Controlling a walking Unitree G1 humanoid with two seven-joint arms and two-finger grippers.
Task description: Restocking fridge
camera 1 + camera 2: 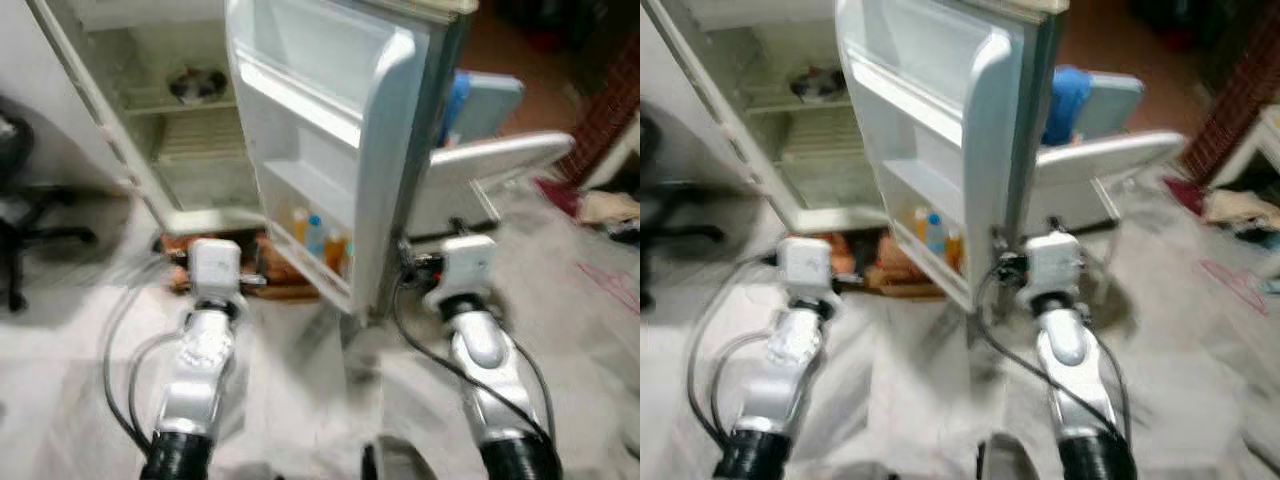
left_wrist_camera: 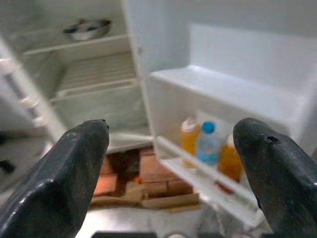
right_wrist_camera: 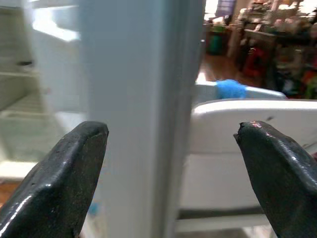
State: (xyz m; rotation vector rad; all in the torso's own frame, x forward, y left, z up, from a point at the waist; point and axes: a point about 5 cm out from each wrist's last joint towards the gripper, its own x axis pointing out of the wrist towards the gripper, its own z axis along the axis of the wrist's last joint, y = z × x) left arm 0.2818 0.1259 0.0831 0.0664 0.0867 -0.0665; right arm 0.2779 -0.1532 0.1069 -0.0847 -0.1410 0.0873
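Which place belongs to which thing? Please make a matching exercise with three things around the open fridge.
Things:
1. metal bowl
2. bottles
3. bricks

Places:
A. under the fridge
B. lowest shelf of the open door
C. upper shelf inside the fridge

Pairs: 1-C, 2-B, 3-A
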